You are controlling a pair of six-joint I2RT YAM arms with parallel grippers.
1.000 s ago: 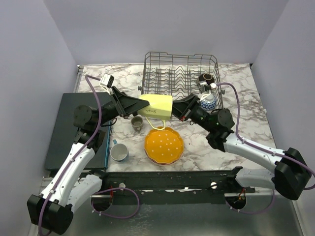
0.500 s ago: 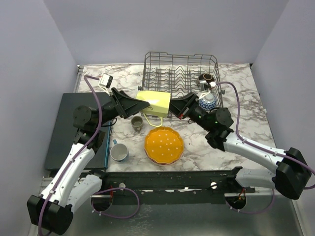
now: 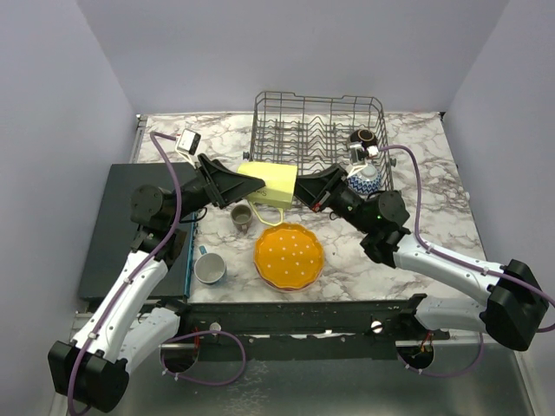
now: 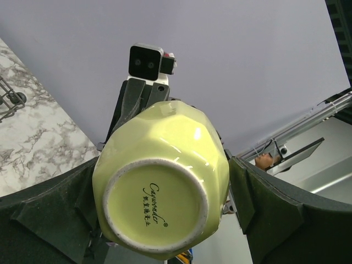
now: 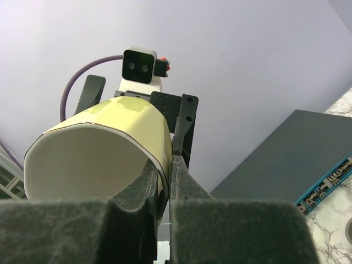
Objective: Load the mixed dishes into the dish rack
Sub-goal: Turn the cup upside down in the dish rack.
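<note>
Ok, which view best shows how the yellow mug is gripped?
Right wrist: the right fingers pinch the wall of the yellow mug. Left wrist shows only its base between spread left fingers; top external shows it sideways, from afar.

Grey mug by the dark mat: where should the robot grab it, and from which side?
Pinch the rim from straight above, one finger inside, one outside. The grey mug stands upright, mouth open upward, and its handle sticks out at the far-left, so the near-right wall is probably easiest.
</note>
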